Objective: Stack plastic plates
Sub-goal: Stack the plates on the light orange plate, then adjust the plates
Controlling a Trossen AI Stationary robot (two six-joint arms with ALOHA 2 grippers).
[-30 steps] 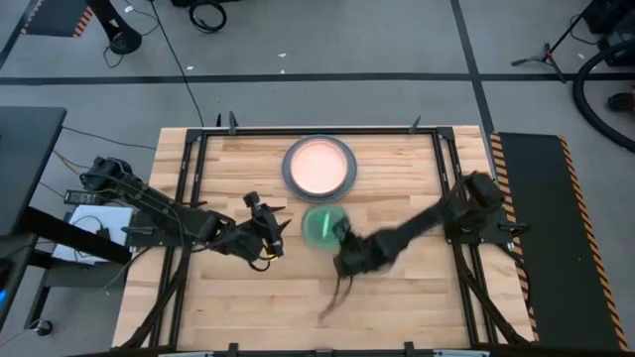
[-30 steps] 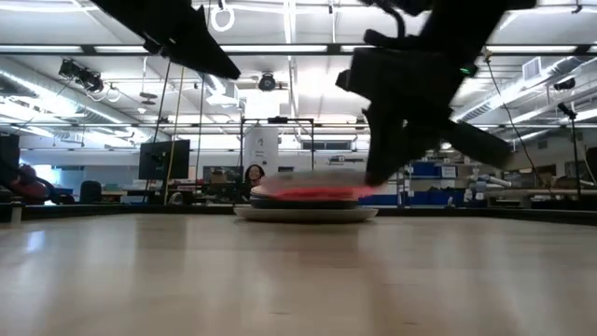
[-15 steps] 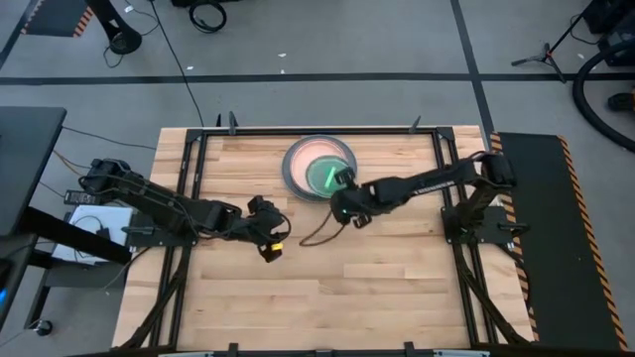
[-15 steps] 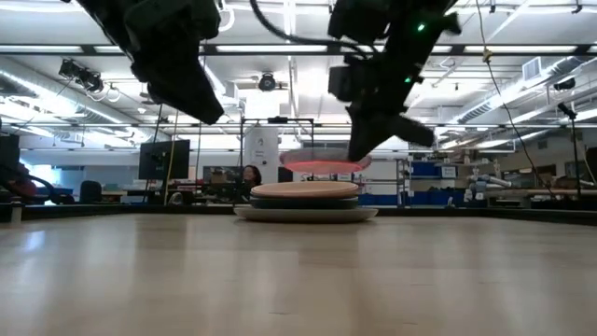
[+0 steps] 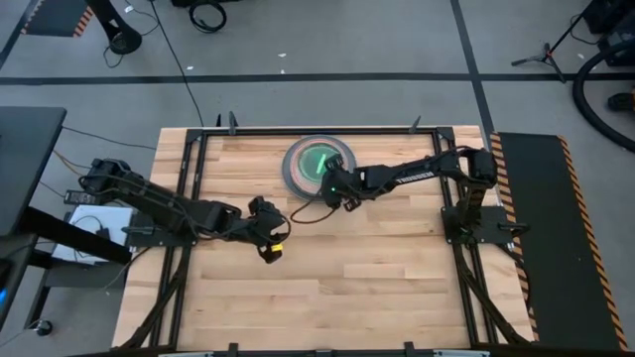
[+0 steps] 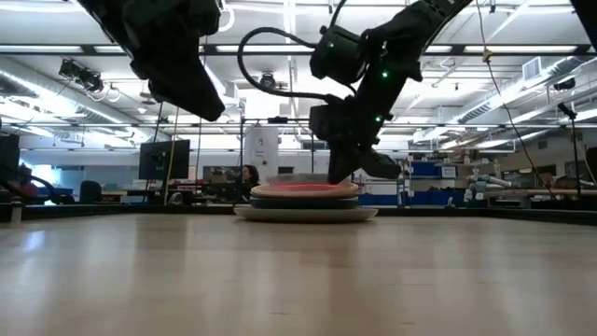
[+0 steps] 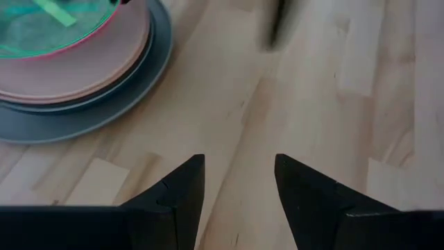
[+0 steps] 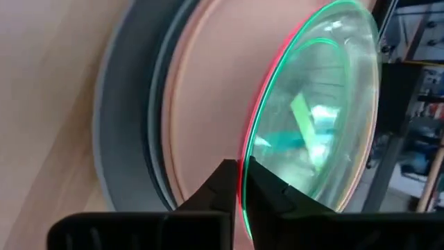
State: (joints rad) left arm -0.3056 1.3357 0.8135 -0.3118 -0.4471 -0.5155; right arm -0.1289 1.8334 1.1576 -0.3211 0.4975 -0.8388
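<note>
Pinched narrowly on the rim of the translucent teal plate [image 8: 316, 118], with its red edge between the two fingers: so the right gripper [image 8: 239, 182]. Plate held low over the stack of plates [image 5: 319, 167], roughly centred on it in the high view, just above or barely touching the peach plate [image 8: 208, 132] on top; contact not clear. In the low view, right gripper [image 6: 359, 168] down at the right part of the stack [image 6: 305, 203], a thin reddish edge showing just above the pale upper plates. Below the peach plate, darker plates, and at the bottom a large grey plate [image 7: 104, 111] flat on the wooden table [image 5: 397, 268], near the far edge and about midway across.

Spread apart with nothing between them: the left gripper [image 7: 236, 187], over bare wood, well apart from the stack on the near left side. In the high view, left gripper [image 5: 270, 241] near the table's middle left, arm reaching in from the left edge. A dark cable [image 5: 303, 215] looping from the right wrist over the wood beside the stack. Black metal frame [image 5: 189, 159] along the table's sides. Beyond the table in the low view, a person [image 6: 250, 175] far back in the room, partly hidden by the stack.
</note>
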